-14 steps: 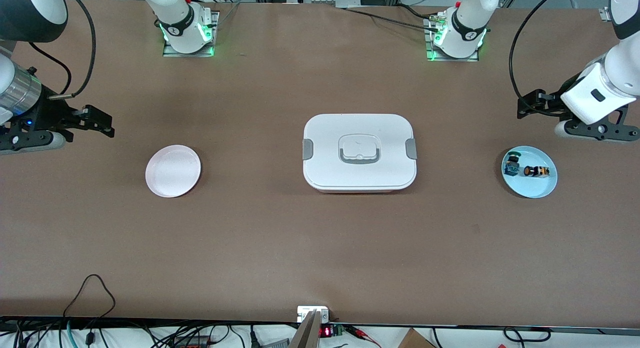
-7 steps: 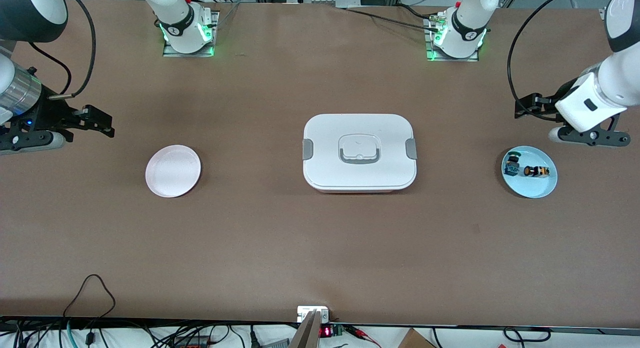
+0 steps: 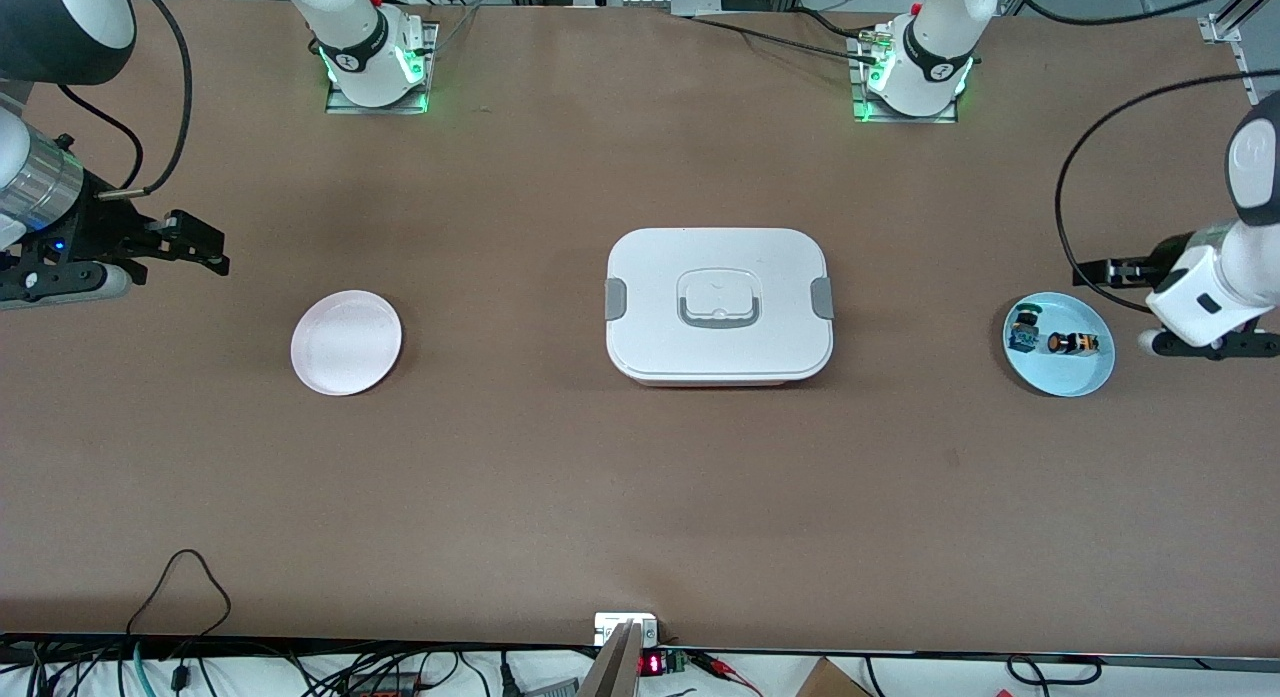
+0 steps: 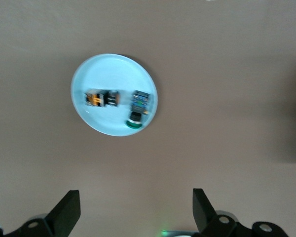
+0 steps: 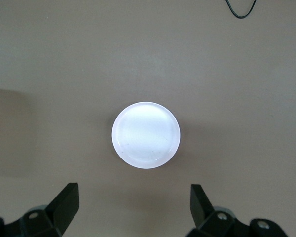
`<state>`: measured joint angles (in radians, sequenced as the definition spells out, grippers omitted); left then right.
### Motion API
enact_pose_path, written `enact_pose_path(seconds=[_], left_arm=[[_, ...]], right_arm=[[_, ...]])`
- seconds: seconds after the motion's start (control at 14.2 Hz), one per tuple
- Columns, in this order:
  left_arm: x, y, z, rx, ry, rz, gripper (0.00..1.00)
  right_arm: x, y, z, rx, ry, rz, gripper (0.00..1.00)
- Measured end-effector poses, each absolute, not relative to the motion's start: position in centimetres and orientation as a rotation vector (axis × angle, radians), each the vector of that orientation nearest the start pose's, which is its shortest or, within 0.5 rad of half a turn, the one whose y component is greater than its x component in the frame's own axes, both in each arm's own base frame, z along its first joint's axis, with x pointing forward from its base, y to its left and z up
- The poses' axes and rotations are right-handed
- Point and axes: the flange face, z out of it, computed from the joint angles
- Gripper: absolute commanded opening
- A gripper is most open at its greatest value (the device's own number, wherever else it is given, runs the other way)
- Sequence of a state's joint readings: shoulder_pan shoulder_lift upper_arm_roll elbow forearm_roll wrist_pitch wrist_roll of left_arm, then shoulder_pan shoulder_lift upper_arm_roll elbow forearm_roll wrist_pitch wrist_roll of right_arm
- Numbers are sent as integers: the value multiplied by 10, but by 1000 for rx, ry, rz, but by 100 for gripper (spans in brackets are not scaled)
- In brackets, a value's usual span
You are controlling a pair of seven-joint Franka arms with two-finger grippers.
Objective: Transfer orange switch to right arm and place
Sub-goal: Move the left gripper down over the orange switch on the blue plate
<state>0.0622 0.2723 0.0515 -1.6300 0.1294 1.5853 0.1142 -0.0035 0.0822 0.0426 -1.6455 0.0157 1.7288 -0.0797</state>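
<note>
Toward the left arm's end of the desk, on a shallow round pale-blue plate (image 3: 1058, 377), we are looking at the tiny black blocky orange switch (image 3: 1072, 344) lying on its side, just beside a similar small switch with a blue-green cap (image 3: 1023, 329). We are holding our left tool (image 4: 133, 210) over the brown desk (image 3: 640, 497) close by the plate's rim, fingers spread wide and gripping nothing. Our right tool (image 5: 133, 207) is waiting over the desk near the edge at the right arm's end, above a round white plate (image 5: 146, 134), fingers also wide apart and empty. A white lidded rectangular box with grey latches (image 3: 718, 305) is sitting at the desk's middle.

We are judging the switch to be light, rigid and hard-shelled, likely to skid on the smooth plate. We are favouring a pinch across its flat black body sides, leaving the capped end free for the right tool to take, and keeping clear of the neighbouring switch.
</note>
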Motion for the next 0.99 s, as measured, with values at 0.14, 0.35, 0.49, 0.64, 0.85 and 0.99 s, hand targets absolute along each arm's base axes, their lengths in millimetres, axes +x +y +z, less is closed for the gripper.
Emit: enact_pose_path(seconds=[0.14, 0.35, 0.49, 0.64, 0.85, 0.99], left_arm=[[608, 84, 423, -2973, 62, 490, 100], [618, 85, 396, -2980, 86, 389, 100], [622, 84, 371, -2988, 110, 292, 100], [621, 93, 343, -2994, 125, 224, 100], [618, 135, 291, -3004, 179, 127, 99], [609, 161, 263, -3013, 178, 149, 98]], right_arm=[[588, 24, 556, -3117, -181, -2, 100], [588, 24, 556, -3117, -181, -3, 100], [588, 23, 556, -3117, -181, -3, 100], [588, 23, 556, -3118, -181, -3, 100], [588, 23, 556, -3118, -181, -3, 100], [588, 23, 556, -3118, -181, -3, 100]])
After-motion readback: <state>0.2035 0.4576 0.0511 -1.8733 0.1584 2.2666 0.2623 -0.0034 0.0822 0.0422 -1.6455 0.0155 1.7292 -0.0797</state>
